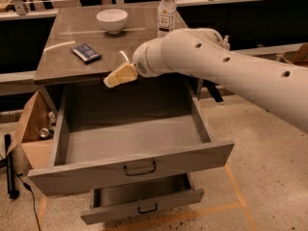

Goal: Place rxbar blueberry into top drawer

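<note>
The rxbar blueberry (86,53), a flat dark navy bar, lies on the grey tabletop (67,69) at the left, in front of the bowl. The top drawer (130,143) is pulled wide open below the tabletop; its inside shows nothing in it, and its dark handle (139,169) is centred on the front panel. My gripper (115,77), with pale tan fingers, hangs over the tabletop's front edge, to the right of and nearer than the bar, apart from it. It holds nothing that I can see.
A white bowl (112,20) and a clear water bottle (166,12) stand at the back of the tabletop. A smaller drawer (144,201) is partly open below. A cardboard box (33,129) with cans stands at the left on the floor.
</note>
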Robot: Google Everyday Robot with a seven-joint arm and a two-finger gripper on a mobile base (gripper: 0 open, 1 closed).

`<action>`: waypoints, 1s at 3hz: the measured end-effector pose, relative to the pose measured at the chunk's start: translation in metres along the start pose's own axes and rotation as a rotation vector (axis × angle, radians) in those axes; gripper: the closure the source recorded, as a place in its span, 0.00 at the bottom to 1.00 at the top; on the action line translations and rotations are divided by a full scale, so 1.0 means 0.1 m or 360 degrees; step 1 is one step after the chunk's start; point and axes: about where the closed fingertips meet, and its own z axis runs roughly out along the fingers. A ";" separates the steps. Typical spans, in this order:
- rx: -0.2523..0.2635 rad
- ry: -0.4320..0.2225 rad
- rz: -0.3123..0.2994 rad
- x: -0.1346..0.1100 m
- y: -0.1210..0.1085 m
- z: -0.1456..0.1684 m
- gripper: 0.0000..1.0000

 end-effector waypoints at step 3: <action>0.0037 0.0002 0.0238 -0.48 -0.03 0.88 0.00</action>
